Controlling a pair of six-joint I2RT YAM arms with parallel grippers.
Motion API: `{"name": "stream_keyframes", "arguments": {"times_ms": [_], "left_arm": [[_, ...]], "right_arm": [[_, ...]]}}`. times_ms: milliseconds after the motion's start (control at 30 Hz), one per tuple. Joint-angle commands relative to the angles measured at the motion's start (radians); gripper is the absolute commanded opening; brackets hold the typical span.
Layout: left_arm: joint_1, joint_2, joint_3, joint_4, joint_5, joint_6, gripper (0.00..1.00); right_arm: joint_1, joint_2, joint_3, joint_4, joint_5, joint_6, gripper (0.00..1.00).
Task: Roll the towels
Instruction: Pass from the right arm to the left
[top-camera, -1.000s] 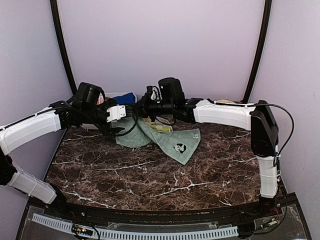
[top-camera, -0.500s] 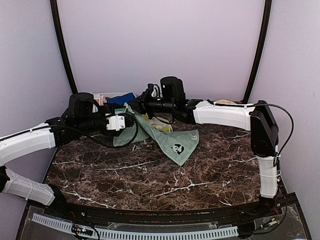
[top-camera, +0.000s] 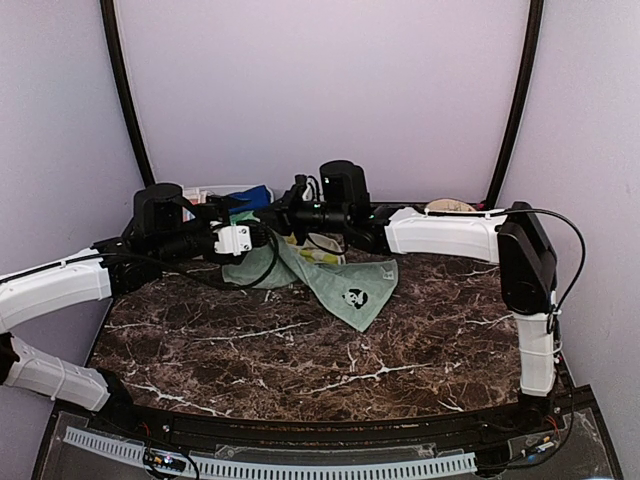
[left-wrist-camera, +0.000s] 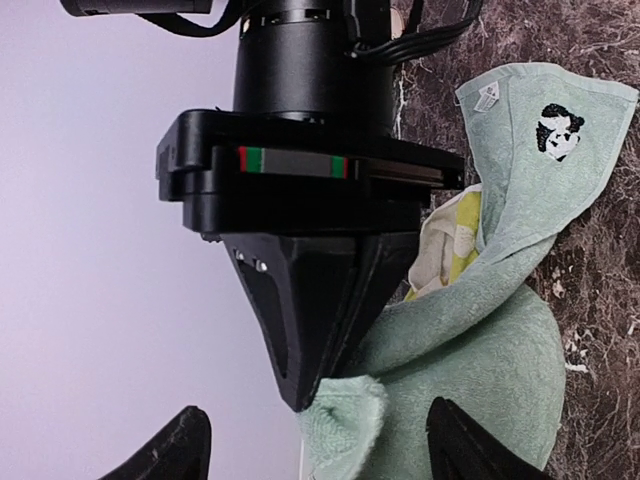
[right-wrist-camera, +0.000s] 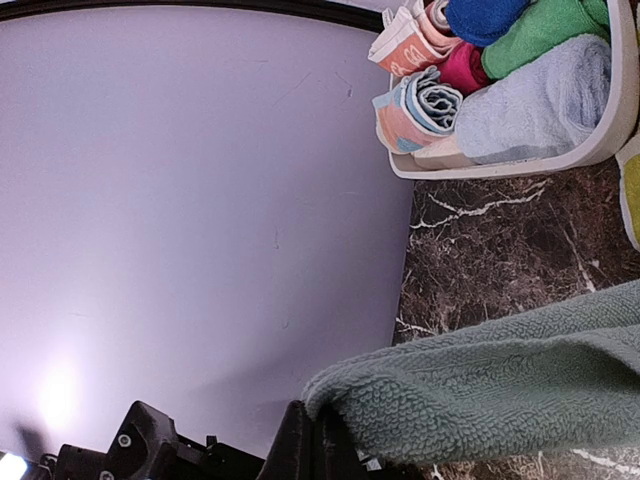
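1. Since a second ago the left arm (top-camera: 60, 285) has risen a little and swung inward. The left fingers (top-camera: 252, 238) now sit at the raised corner of the mint towel (top-camera: 345, 285). The right arm has barely shifted.
2. The right fingers (right-wrist-camera: 315, 445) are closed on that corner and hold it above the surface (top-camera: 300, 360), toward the back left.
3. The left fingers stand wide. In the left wrist view the pinched corner hangs between them and neither finger touches the cloth.
4. The rest of the mint towel trails down and to the right from the held corner. Its far end lies flat on the surface near the back centre, with the emblem facing up. No part of it is rolled.
5. A yellow towel (left-wrist-camera: 450, 235) lies crumpled under the mint towel's lifted fold and is also unrolled.
6. A basket (right-wrist-camera: 600, 140) stands at the back left of the surface. It holds several rolled towels (right-wrist-camera: 530, 110), among them blue, green, pink and pale blue.
7. Progress, as a judgement:
   - The towels in the basket look finished.
   - The mint towel is at the pick-up and spreading stage. It needs a second grip from the left fingers, then laying flat, then rolling.
   - The yellow towel is left to do after it.
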Motion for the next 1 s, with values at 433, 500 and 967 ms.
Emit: {"name": "stream_keyframes", "arguments": {"times_ms": [433,500,967], "left_arm": [[-0.007,0.074,0.076,0.042,-0.074,0.025,0.32],[-0.007,0.076,0.078,0.044,-0.084,0.023,0.15],[0.016,0.083,0.198,-0.234,-0.088,-0.202,0.00]], "right_arm": [[0.012,-0.044,-0.009,0.082,-0.001,0.016,0.00],[0.011,-0.044,-0.004,0.080,-0.004,0.010,0.00],[-0.143,-0.411,-0.327,-0.565,0.373,-0.782,1.00]]}}
